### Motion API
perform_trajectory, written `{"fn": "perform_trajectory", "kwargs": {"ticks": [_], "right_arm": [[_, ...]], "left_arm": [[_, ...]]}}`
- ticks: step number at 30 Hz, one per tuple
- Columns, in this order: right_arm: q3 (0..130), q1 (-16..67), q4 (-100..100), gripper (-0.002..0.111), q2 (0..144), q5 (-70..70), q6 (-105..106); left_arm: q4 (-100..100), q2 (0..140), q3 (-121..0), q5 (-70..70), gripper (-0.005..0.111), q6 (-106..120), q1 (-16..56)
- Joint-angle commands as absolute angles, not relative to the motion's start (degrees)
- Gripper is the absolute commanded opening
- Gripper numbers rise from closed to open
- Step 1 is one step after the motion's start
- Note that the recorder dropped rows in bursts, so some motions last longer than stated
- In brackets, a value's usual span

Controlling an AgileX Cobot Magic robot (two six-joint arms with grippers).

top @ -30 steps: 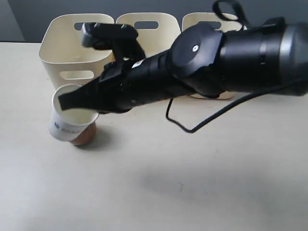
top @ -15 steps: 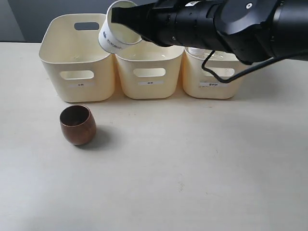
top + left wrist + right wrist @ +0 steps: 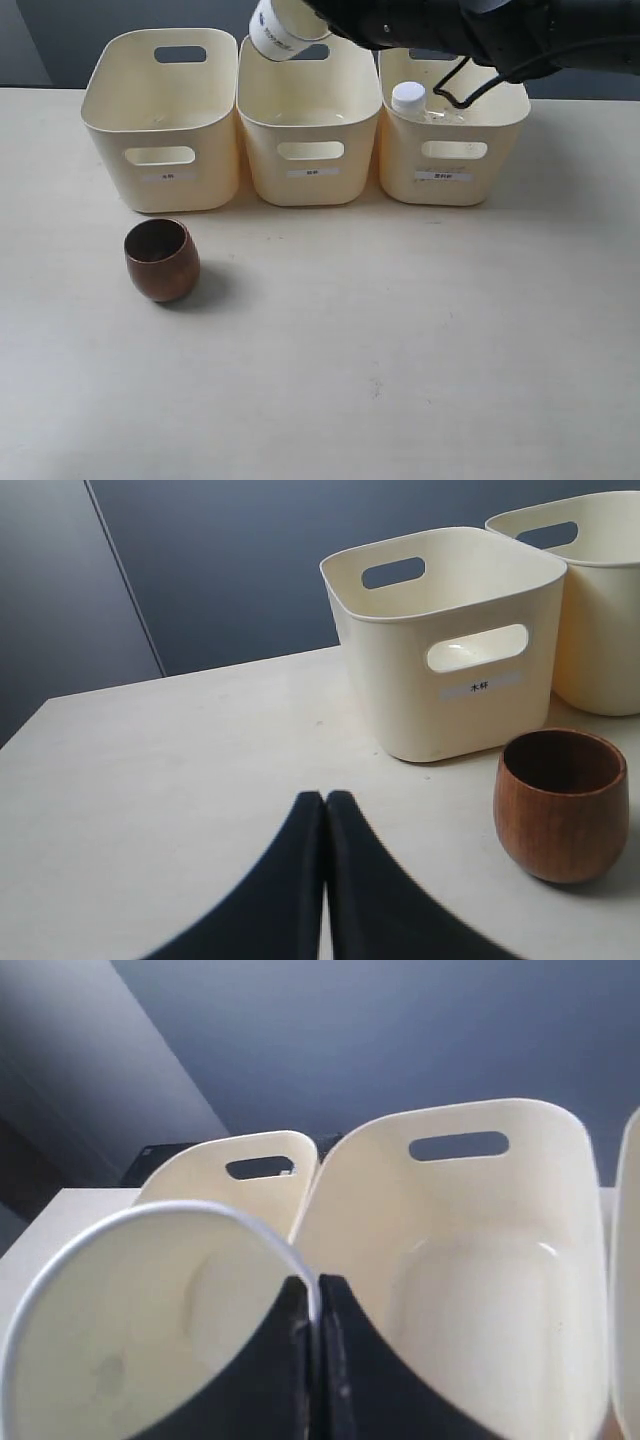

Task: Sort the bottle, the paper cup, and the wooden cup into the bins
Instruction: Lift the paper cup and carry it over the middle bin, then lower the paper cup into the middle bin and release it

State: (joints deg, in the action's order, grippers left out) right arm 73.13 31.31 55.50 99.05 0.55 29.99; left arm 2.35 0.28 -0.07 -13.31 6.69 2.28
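Nearest the exterior camera is a bare stretch of the table [image 3: 400,380], and on its left side the wooden cup [image 3: 161,260] stands upright, mouth up, apart from everything else. The left end effector [image 3: 324,810] hovers just short of it with its two fingers pressed together, holding nothing; in the left wrist view the cup sits beyond and to one side of the fingertips, so the left arm looks the nearer one for that cup.

Behind the wooden cup the bins stand in a row, touching or nearly so: the left bin [image 3: 110,110], the middle bin [image 3: 310,120] and the right bin [image 3: 500,110]. The bottle [image 3: 408,96] already lies on its side in the right bin, its white cap to the left, showing through the open top.

Farthest back and highest, the right end effector [image 3: 312,1305] is clamped on the rim of the paper cup [image 3: 285,25], one finger inside and one outside (the right wrist view shows this pinch clearly). The cup is tilted, its long axis slanting with the base toward the left, and it hangs over the back left edge of the middle bin. The middle bin's cavity lies straight ahead and below the cup, so the release probably needs little further travel
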Motion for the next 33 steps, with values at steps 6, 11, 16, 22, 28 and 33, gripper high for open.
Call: {"fn": "perform_trajectory", "kwargs": {"ticks": [6,11,16,22,28,33], "right_arm": [[73.5,28.0,55.9,-0.001,102.4,3.7,29.9],[74.1,28.0,56.1,-0.001,106.1,6.8,29.9],[77.2,28.0,55.6,-0.001,109.9,3.0,29.9],[81.8,28.0,55.3,-0.001,113.0,-1.5,30.1],[82.6,28.0,52.6,0.003,113.5,-2.1,30.6],[82.6,28.0,52.3,0.042,113.5,-2.8,30.6]], "left_arm": [[2.4,0.0,0.0,-13.3,0.0,6.6,2.5],[2.4,0.0,0.0,-13.3,0.0,6.6,2.5],[2.4,0.0,0.0,-13.3,0.0,6.6,2.5],[2.4,0.0,0.0,-13.3,0.0,6.6,2.5],[2.4,0.0,0.0,-13.3,0.0,6.6,2.5],[2.4,0.0,0.0,-13.3,0.0,6.6,2.5]]}}
